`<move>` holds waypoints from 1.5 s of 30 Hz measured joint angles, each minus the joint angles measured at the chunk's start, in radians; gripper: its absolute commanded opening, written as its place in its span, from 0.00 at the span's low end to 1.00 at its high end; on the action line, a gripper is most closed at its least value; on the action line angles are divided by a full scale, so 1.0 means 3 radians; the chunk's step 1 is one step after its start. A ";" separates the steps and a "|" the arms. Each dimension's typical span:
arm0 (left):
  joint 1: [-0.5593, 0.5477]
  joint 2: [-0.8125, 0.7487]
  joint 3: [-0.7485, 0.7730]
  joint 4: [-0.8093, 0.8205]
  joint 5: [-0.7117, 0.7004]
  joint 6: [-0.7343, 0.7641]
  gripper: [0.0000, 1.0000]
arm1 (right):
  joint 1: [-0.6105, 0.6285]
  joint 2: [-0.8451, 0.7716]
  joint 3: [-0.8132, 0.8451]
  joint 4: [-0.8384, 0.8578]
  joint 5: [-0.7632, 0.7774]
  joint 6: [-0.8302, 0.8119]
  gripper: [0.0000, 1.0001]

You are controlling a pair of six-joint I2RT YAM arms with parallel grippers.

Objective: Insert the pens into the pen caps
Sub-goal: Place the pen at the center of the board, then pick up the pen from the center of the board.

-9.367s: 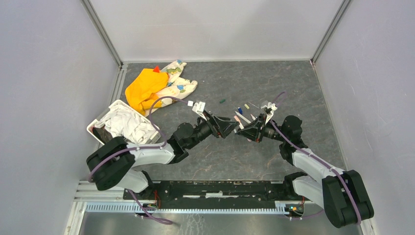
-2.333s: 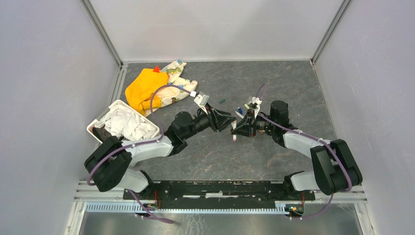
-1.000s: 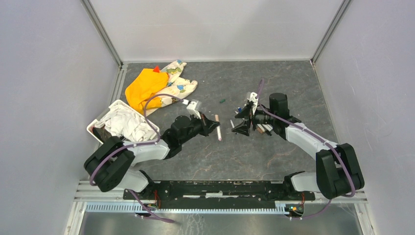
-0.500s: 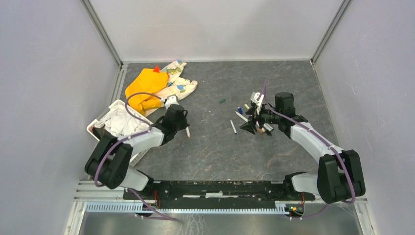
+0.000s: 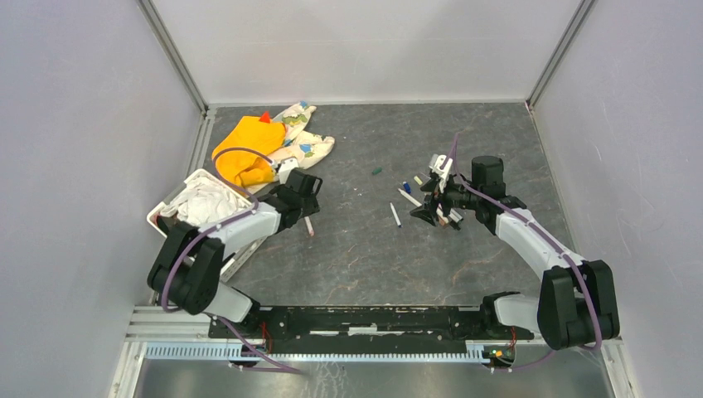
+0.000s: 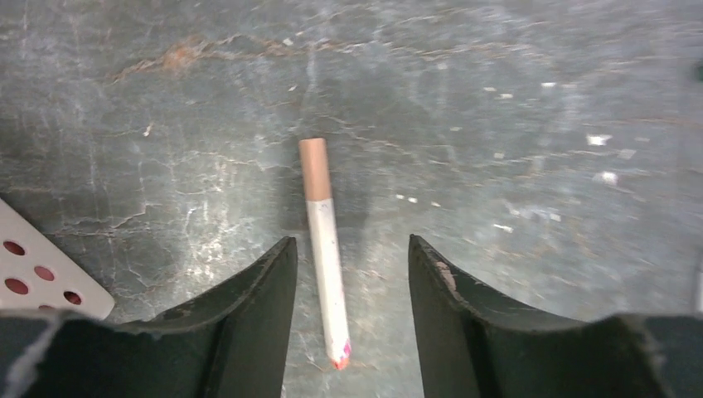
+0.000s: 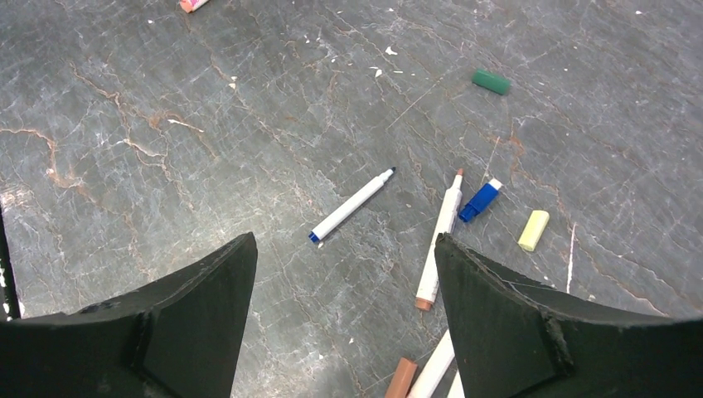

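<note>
Pens (image 5: 408, 197) look part-way done to me: one is capped and set down, the rest lie loose. My left gripper (image 6: 350, 242) stands part open, its fingers clear on either side of the capped pen (image 6: 325, 249). That pen lies flat on the bench (image 6: 514, 166) and touches neither finger. In the wrist view its tan cap points to 12 o'clock and its pink end to 6, with a corner of the basket (image 6: 33, 274) at 9 o'clock. From above, the pen is at about 8 o'clock from the bench centre.

My right gripper (image 7: 344, 240) hangs wide open and empty over the loose group, at about 3 o'clock from the bench centre. In its wrist view the uncapped blue pen (image 7: 352, 205) lies just past the fingers at 12 o'clock. The brown pen (image 7: 439, 245) is at 3 o'clock, with the blue cap (image 7: 480, 200) just beside its upper end and the cream cap (image 7: 533, 230) a little farther out. The green cap (image 7: 491, 81) sits apart at 1 o'clock.

I judge the step in hand is picking the next pair. The next move calls for the right gripper to come down across the blue pen's barrel. The left then has to fetch the blue cap, a small target that needs a low, square pinch.
</note>
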 measured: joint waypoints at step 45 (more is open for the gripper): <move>0.0001 -0.2480 -0.0502 0.1373 0.2580 0.0319 1.00 | -0.0776 -0.0927 0.0198 0.0056 -0.0126 0.0701 0.98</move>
